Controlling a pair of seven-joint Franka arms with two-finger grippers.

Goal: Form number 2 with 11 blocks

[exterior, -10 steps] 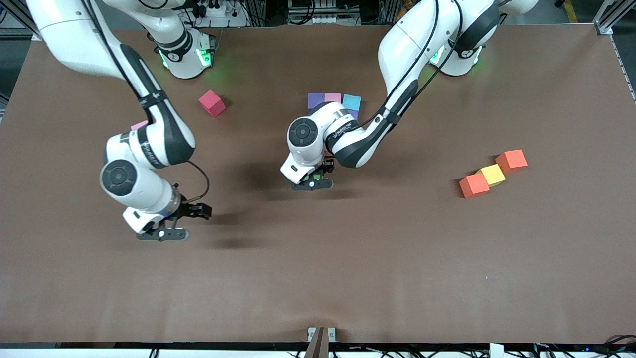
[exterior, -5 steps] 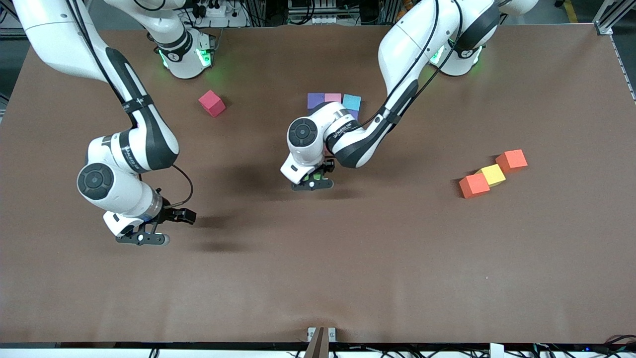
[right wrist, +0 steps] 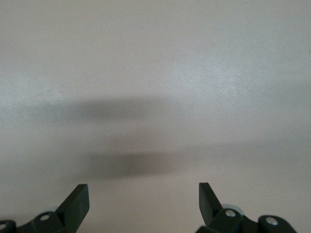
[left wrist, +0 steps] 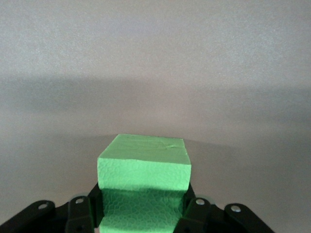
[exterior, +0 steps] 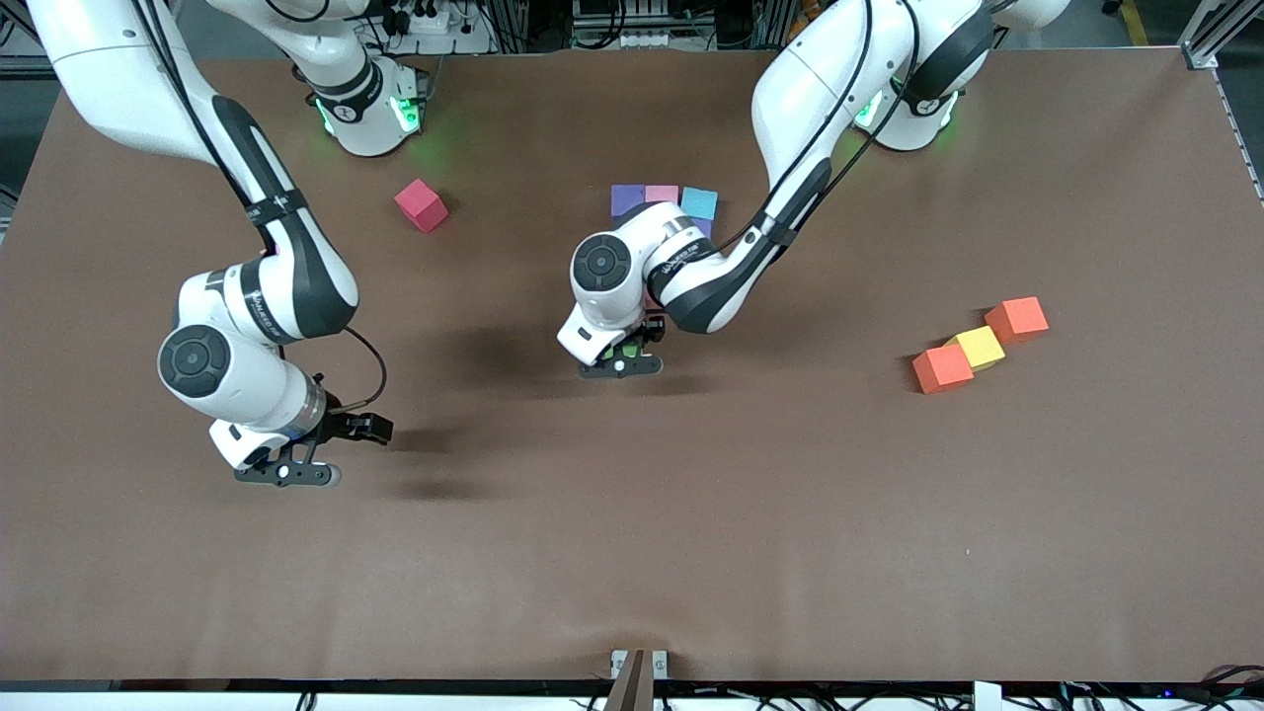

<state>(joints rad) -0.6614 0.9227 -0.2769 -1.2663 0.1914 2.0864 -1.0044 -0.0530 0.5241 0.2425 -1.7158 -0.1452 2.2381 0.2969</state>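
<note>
Right tool (exterior: 296, 472) shifted toward table end; left tool (exterior: 620, 361) grips green block (left wrist: 144, 174)

We see a purple block (exterior: 626, 198), a pink block (exterior: 661, 194) and a light blue block (exterior: 699, 202) touching in one row. A green block (left wrist: 144, 180) sits clamped upright. A red block (exterior: 422, 204) lies apart; two orange blocks (exterior: 942, 367) flank a yellow block (exterior: 980, 347).

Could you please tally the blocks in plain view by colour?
Purple blocks: 2
Light pink block: 1
Light blue block: 1
Crimson block: 1
Green block: 1
Yellow block: 1
Orange-red blocks: 2
Total: 9
</note>
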